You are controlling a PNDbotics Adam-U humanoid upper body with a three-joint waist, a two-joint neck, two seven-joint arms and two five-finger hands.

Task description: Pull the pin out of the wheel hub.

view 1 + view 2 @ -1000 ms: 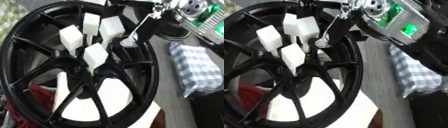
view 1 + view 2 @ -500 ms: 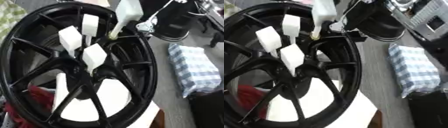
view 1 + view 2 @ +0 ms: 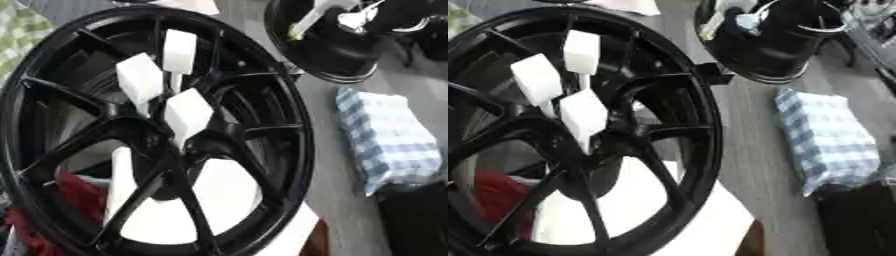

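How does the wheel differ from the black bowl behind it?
1. The wheel is much the larger, filling the view's left; the bowl is small, at the top.
2. The wheel is open, with spokes, showing white through the gaps; the bowl has solid walls.
3. Three white blocks stick up at the wheel's hub; a white pin hangs over the bowl.
Both are round and glossy black.
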